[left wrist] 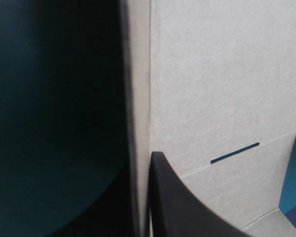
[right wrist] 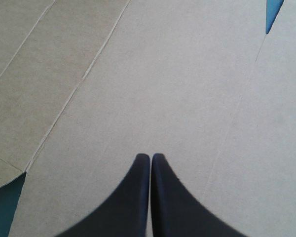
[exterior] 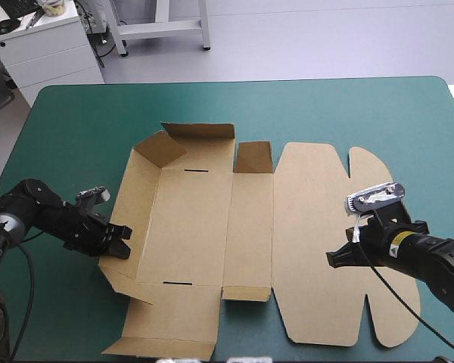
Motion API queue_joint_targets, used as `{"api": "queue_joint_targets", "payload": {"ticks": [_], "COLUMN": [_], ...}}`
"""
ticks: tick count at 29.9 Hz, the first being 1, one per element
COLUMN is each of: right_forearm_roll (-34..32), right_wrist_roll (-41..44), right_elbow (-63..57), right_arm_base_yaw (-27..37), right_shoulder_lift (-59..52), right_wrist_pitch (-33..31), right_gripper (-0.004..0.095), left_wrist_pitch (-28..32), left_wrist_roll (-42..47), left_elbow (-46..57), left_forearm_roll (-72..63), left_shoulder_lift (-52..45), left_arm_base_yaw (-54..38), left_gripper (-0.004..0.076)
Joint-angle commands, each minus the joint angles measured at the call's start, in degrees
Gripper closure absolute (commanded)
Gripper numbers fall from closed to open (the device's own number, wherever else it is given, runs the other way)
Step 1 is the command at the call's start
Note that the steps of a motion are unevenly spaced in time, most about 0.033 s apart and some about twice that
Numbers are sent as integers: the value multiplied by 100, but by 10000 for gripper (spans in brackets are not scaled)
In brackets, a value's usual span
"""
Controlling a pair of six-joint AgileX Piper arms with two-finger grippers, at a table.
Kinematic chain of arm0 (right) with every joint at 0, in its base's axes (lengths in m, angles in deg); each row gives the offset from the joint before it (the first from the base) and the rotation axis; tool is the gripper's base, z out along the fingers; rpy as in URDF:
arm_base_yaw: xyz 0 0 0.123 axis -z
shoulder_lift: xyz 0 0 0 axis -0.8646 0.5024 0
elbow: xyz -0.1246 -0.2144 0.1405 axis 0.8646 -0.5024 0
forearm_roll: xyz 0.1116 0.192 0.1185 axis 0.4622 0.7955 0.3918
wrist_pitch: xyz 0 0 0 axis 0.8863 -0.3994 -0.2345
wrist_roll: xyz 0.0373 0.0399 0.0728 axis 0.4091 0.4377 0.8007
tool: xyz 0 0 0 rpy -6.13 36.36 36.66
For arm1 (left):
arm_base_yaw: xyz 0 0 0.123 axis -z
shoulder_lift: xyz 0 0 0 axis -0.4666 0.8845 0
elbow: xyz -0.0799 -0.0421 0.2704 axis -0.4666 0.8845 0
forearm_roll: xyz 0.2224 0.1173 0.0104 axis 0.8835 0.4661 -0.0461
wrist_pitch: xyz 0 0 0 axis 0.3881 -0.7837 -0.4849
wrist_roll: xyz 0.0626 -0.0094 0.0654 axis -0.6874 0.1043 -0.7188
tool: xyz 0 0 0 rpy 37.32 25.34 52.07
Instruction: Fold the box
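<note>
The brown box (exterior: 189,227) lies as a cut sheet on the teal-green cover (exterior: 83,121). Its left wall and far flaps are raised, while the rounded lid panel (exterior: 325,227) is flat on the right. My left gripper (exterior: 119,246) is at the left wall, shut on it. In the left wrist view the wall (left wrist: 138,98) runs edge-on between the fingers of that gripper (left wrist: 142,165), with the box floor (left wrist: 222,89) and a slot beyond. My right gripper (exterior: 334,259) is shut, its tips (right wrist: 150,157) meeting well above the flat lid board (right wrist: 177,74), holding nothing.
A small flap (exterior: 253,157) stands up at the far middle, and another flap (exterior: 163,348) lies near the table's front edge. Beyond the far left corner stands a white drawer cabinet (exterior: 45,45). Bare cover runs along the far side (exterior: 287,106).
</note>
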Motion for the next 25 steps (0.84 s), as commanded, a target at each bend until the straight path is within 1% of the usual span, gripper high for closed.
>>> {"api": "queue_joint_targets", "payload": {"ticks": [1, 7, 10, 13, 15, 16, 18, 21, 25], "right_forearm_roll": [-47, -81, -91, -91, -91, -91, -91, -102, -92], "right_wrist_roll": [-56, -56, -56, -56, -56, -56, -56, -56, -56], "right_elbow": [138, 138, 138, 138, 138, 138, 138, 138, 138], "right_arm_base_yaw": [8, 8, 8, 8, 8, 8, 8, 8, 8], "right_shoulder_lift": [-68, -68, -68, -68, -68, -68, -68, -68, -68], "right_wrist_pitch": [300, 289, 277, 266, 266, 266, 258, 214, 98], "right_gripper": [913, 913, 913, 913, 913, 913, 913, 913, 913], "left_wrist_pitch": [-325, -87, -58, -137, -352, -579, -566, -566, -529], "left_wrist_roll": [86, 202, 278, 567, 691, 691, 715, 703, 609], "left_elbow": [-145, -160, -361, -874, -1301, -1564, -1936, -2461, -3004], "left_forearm_roll": [-188, -167, 8, 460, 822, 905, 1172, 1917, 3188], "left_shoulder_lift": [-165, -165, -165, -165, -126, -79, -35, 101, 380], "left_arm_base_yaw": [38, 38, 38, 38, 38, 48, 135, 482, 1176], "left_gripper": [733, 734, 734, 734, 734, 734, 734, 734, 734]}}
